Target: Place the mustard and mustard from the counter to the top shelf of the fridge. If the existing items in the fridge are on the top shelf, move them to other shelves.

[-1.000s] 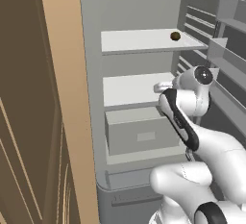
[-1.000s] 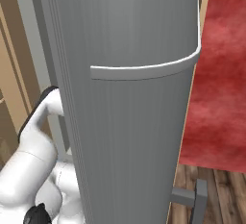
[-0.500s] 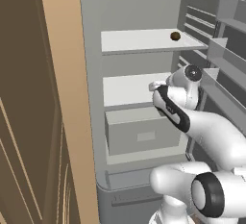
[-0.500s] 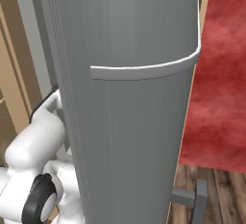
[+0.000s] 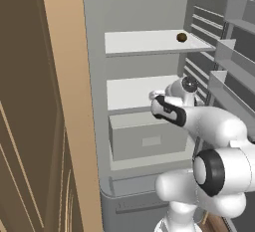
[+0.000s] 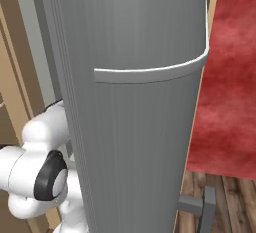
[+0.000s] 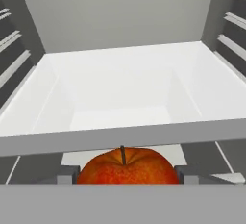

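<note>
My gripper (image 7: 126, 175) is shut on one of the existing items, an orange-red ball with a short stem (image 7: 127, 166). Its finger tips (image 7: 66, 175) show as grey stubs on either side of the ball. The ball hangs just in front of the grey front lip of a white fridge shelf (image 7: 120, 107). In the left base view my hand (image 5: 160, 102) reaches in at the fridge's middle shelf (image 5: 130, 90). The other existing item, a dark brown lump (image 5: 182, 37), lies at the right end of the top shelf (image 5: 144, 42). The mustard and the counter are out of view.
A pale grey drawer box (image 5: 147, 136) sits under the middle shelf. Door racks (image 5: 234, 71) stand at the right of the opening. The open fridge door's grey outer face with its curved handle (image 6: 150, 72) blocks the right base view. A tan cabinet side (image 5: 64, 101) borders the fridge on the left.
My hand has shifted slightly left and down at the middle shelf with the ball still gripped, and the elbow has swung up and closer to the cameras. The brown lump has not moved.
</note>
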